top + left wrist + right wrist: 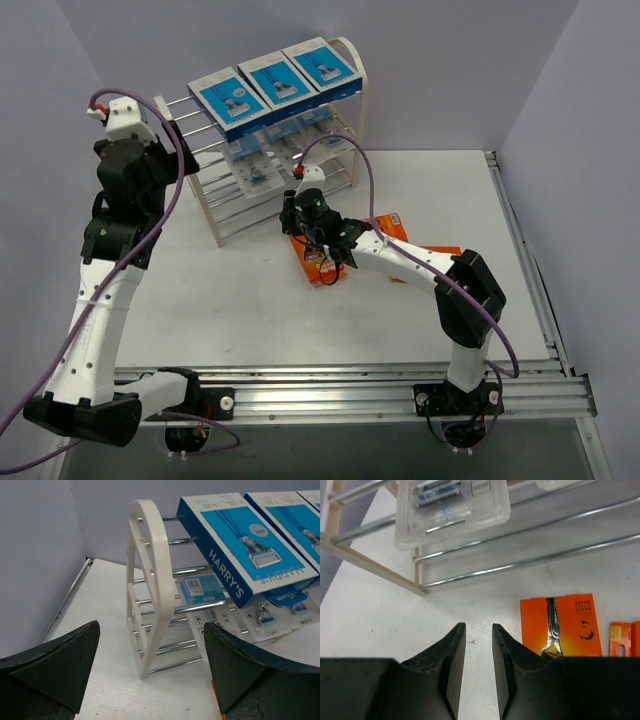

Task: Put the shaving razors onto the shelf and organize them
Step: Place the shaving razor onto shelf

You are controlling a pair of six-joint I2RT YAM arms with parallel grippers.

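Note:
The shelf (206, 206) stands at the back with three blue boxes (279, 78) side by side on its top tier and clear blister packs (262, 152) on the tier below. Orange packs lie flat on the table: one (318, 264) under my right wrist, others (393, 227) partly hidden by the right arm. My right gripper (479, 635) hovers well above the table in front of the shelf, its jaws a narrow gap apart with only bare table between them. An orange pack (570, 625) lies just to its right. My left gripper (150, 670) is wide open and empty, facing the shelf's left end panel (150, 580).
Grey walls close in the table at the back and both sides. A metal rail (530, 270) runs along the table's right edge. A second orange pack (625, 639) shows at the far right of the right wrist view.

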